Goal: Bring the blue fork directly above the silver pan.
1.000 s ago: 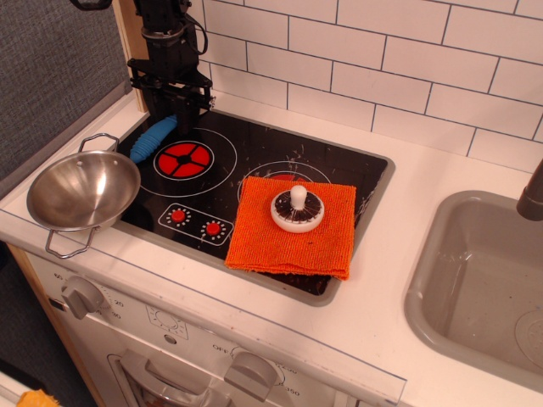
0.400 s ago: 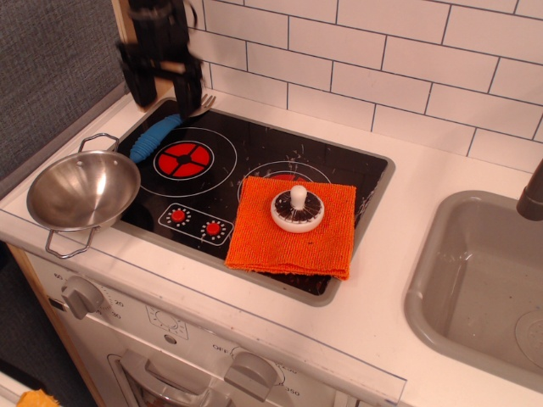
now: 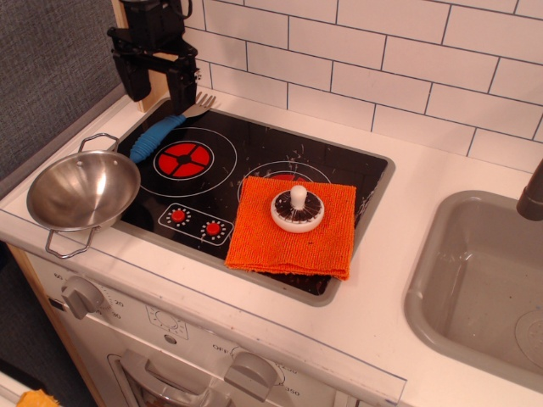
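Observation:
The blue fork (image 3: pixel 161 133) lies on the black stove top at its far left corner, blue handle toward the pan, silver prongs (image 3: pixel 200 106) toward the tiled wall. The silver pan (image 3: pixel 83 190) stands at the stove's left edge, empty, with wire loop handles front and back. My gripper (image 3: pixel 158 86) hangs open above the fork's far end, its two black fingers (image 3: pixel 181 88) spread wide, holding nothing.
An orange cloth (image 3: pixel 293 225) with a white round knobbed lid (image 3: pixel 297 209) lies on the right burner. A red burner (image 3: pixel 184 158) is beside the fork. A grey sink basin (image 3: pixel 479 284) is at the right. The tiled wall is behind.
My gripper has lifted off the fork, moved up and to the left, and opened. The fork's prongs, hidden before, now show; the fork stays on the stove.

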Robot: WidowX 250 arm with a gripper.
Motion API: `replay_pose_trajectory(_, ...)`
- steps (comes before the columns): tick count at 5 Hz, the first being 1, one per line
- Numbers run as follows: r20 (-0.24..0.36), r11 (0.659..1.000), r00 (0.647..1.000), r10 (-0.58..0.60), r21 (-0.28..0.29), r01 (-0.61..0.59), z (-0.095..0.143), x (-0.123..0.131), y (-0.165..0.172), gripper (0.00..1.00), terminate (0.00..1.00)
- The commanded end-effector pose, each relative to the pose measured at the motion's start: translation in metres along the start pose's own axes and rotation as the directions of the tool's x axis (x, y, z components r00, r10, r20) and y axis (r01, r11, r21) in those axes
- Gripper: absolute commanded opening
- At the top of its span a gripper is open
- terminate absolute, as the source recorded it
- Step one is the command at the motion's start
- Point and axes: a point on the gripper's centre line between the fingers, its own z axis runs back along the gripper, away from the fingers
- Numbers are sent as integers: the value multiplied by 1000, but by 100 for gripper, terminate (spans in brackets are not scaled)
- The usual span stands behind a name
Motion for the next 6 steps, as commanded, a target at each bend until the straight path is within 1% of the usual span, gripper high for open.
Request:
replay_pose_trajectory(1,72,999,997,-16,40,13,32,5,-2,100,0)
replay_pose_trajectory(5,72,999,997,-16,40,13,32,5,-2,100,0)
replay_pose_trajectory(6,72,999,997,-16,40,13,32,5,-2,100,100)
